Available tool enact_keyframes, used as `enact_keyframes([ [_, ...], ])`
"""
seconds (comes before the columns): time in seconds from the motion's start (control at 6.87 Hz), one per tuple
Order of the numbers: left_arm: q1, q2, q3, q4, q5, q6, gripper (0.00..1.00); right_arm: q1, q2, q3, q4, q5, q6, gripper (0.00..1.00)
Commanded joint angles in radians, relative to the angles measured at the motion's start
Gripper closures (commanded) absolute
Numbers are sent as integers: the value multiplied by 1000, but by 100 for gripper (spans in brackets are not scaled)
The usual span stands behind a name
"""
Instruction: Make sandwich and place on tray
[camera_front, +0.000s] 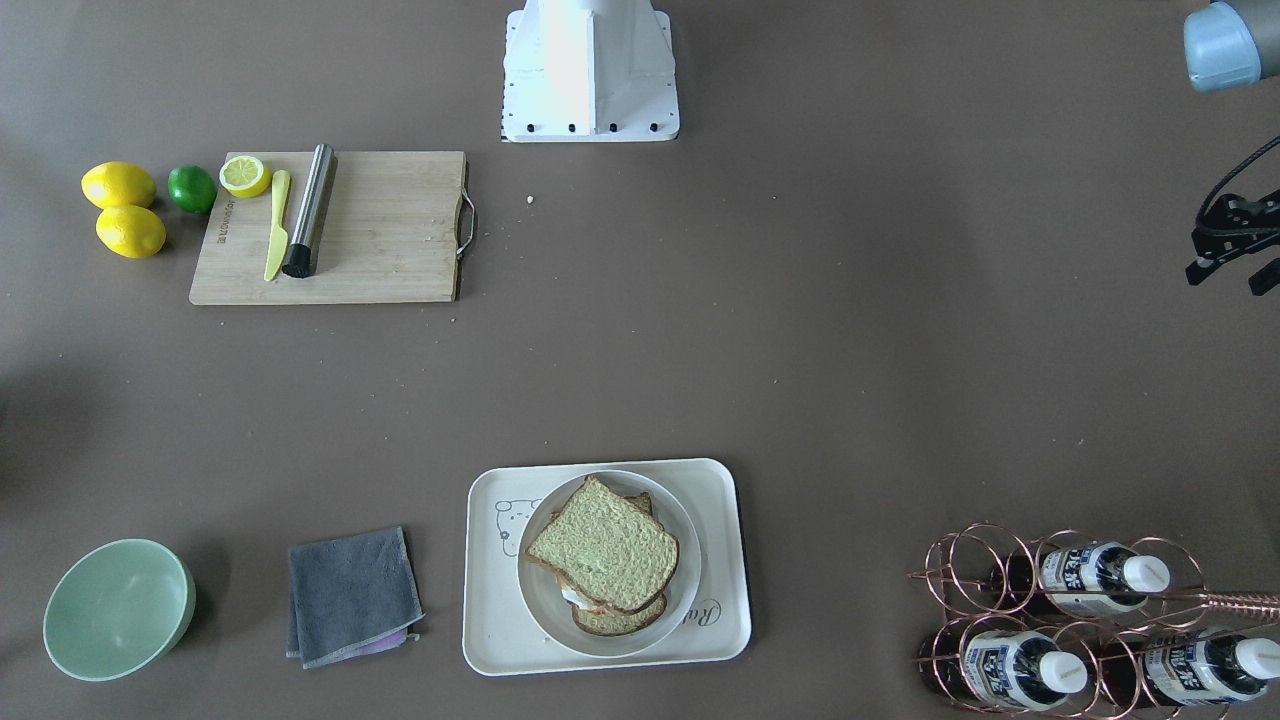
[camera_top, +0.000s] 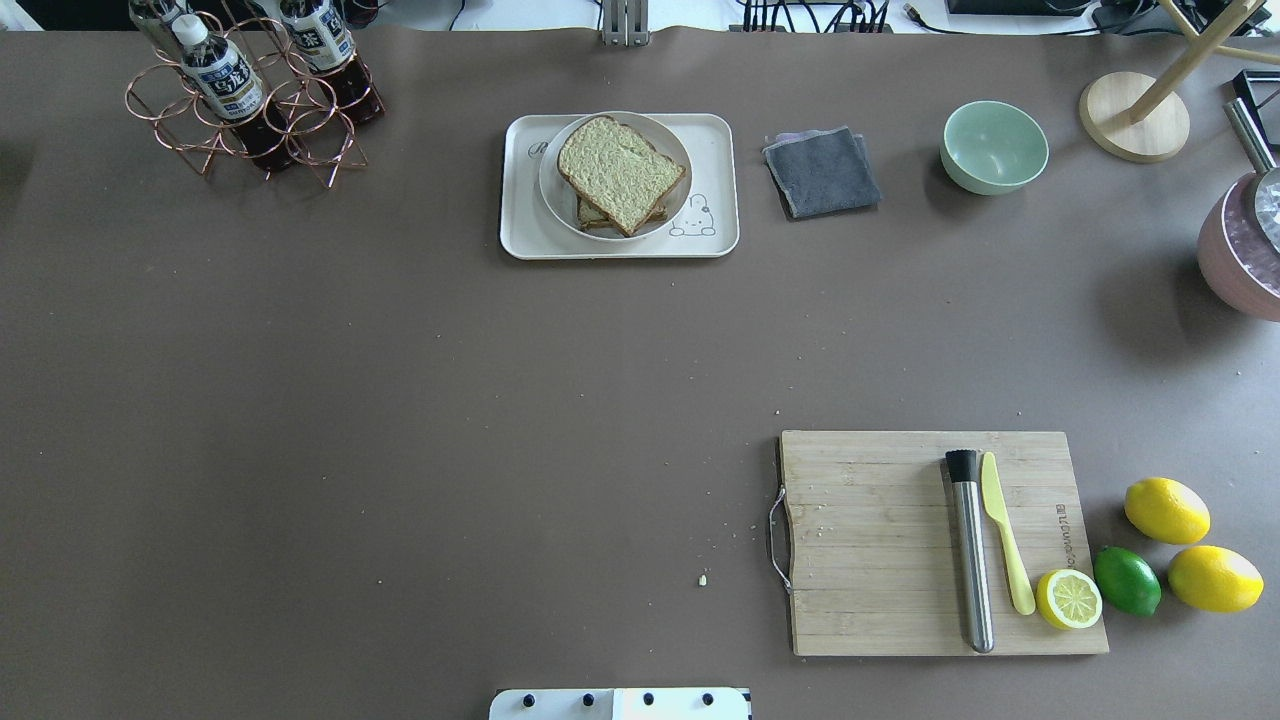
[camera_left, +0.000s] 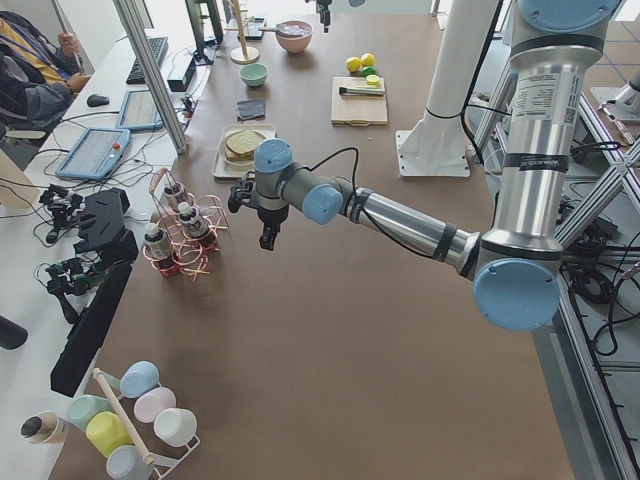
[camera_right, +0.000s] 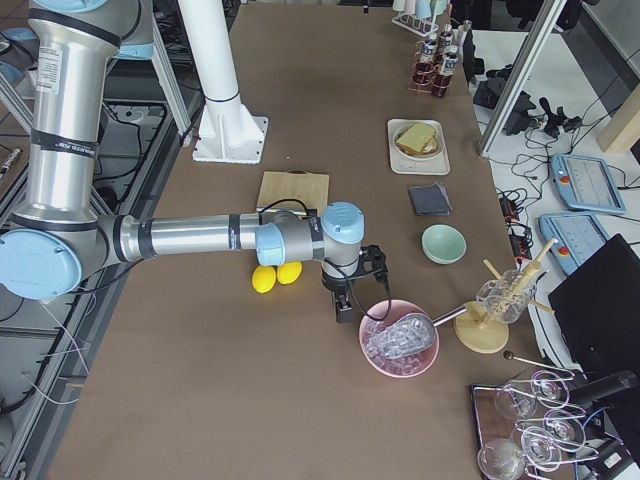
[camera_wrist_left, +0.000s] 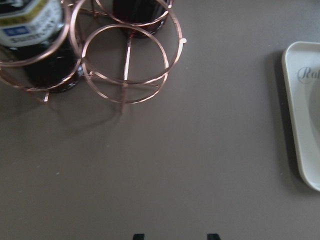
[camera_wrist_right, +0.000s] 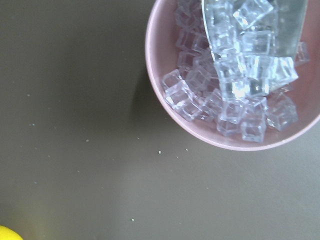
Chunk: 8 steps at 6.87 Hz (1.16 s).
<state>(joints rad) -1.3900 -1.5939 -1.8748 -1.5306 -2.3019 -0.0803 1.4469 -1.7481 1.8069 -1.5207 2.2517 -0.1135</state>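
The sandwich (camera_front: 605, 555), two brown bread slices with a bit of white egg between them, lies on a round white plate (camera_front: 540, 610) on the cream tray (camera_front: 490, 640). It also shows in the overhead view (camera_top: 620, 170) on the tray (camera_top: 520, 235). My left gripper (camera_left: 268, 236) hangs over bare table beside the bottle rack. In the left wrist view its fingertips (camera_wrist_left: 138, 236) stand apart, open and empty, with the tray's edge (camera_wrist_left: 300, 125) at the right. My right gripper (camera_right: 345, 300) hangs beside the pink ice bowl; it is open.
A copper rack with bottles (camera_top: 250, 90) stands left of the tray, a grey cloth (camera_top: 822, 170) and green bowl (camera_top: 994, 146) right of it. A wooden cutting board (camera_top: 880, 540) holds a steel rod, yellow knife and lemon half. The pink ice bowl (camera_wrist_right: 225, 75) is under the right wrist.
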Motion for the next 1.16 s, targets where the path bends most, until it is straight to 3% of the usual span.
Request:
enact_keyframes([
  [0.0,-136,14,6,223,-2,265,26,67,-11,-27,-33,-47,-89,0],
  [0.15,-167,44,-9,251,-4,272,4,69,-17,-34,-35,-47,-89,0],
  [0.73,-178,153,40,239,-8,274,3,76,-31,-37,-33,-46,-87,0],
  [1.02,-187,161,28,239,-8,274,3,75,-37,-40,-33,-44,-87,0],
])
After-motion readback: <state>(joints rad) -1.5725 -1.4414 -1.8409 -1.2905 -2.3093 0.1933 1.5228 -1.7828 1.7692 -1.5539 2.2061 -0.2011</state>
